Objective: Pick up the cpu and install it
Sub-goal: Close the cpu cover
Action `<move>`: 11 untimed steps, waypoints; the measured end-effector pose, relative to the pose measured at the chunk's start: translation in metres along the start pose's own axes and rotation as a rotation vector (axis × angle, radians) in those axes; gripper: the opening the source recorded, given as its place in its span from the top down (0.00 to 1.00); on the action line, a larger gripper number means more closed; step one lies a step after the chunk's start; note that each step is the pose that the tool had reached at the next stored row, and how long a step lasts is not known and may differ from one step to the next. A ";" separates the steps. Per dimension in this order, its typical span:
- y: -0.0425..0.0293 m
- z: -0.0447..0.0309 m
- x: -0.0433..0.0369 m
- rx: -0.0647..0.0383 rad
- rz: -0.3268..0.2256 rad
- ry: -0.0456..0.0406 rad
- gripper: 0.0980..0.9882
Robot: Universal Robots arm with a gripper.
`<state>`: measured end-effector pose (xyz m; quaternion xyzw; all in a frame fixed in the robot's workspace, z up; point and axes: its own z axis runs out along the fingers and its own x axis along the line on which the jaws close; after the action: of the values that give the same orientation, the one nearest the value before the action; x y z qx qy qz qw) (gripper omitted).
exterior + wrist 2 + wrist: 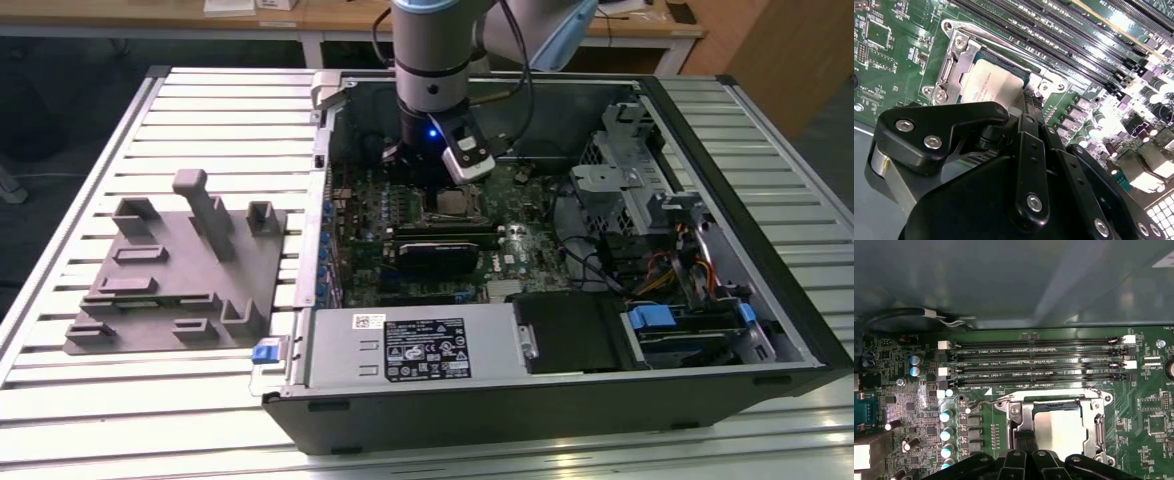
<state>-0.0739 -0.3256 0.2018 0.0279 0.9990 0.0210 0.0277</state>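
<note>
Exterior view, pincer: the pincer point(438, 184) hangs low inside the open computer case point(534, 412), which lies on the slatted desk point(214, 100).
Exterior view, cpu: the cpu point(458, 204) lies right under the pincer's tips, down on the motherboard point(521, 250).
Exterior view, fixture: the grey fixture point(174, 270) stands well apart from the pincer, outside the case.
Second wrist view, pincer: the fingertips point(1030, 102) look pressed together and pinch nothing. They sit just beside one edge of the cpu point(989, 85).
Second wrist view, risk: with the tips this close, a sideways drift of the arm could probably scrape the lid or push the chip askew in the socket frame point(961, 55). That would strain the contacts under it.
Second wrist view, look: a flat, thin square with a pale silvery top and faint print. It lies level inside the frame.
First wrist view, cpu: the cpu point(1061, 427) sits just ahead of the pincer point(1024, 441), and the memory slots point(1034, 362) run farther beyond.
First wrist view, risk: I cannot tell whether every corner is fully seated. If one rides high, any downward press could likely bend pins. The tips could also snag the frame's edge.
</note>
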 end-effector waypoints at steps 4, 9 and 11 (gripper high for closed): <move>0.0001 0.0005 0.0000 -0.001 -0.005 0.0003 0.99; 0.0001 0.0017 0.0001 -0.001 -0.007 0.0004 0.99; 0.0001 0.0017 0.0001 0.000 -0.007 0.0004 0.99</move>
<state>-0.0739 -0.3255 0.2001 0.0242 0.9991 0.0212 0.0275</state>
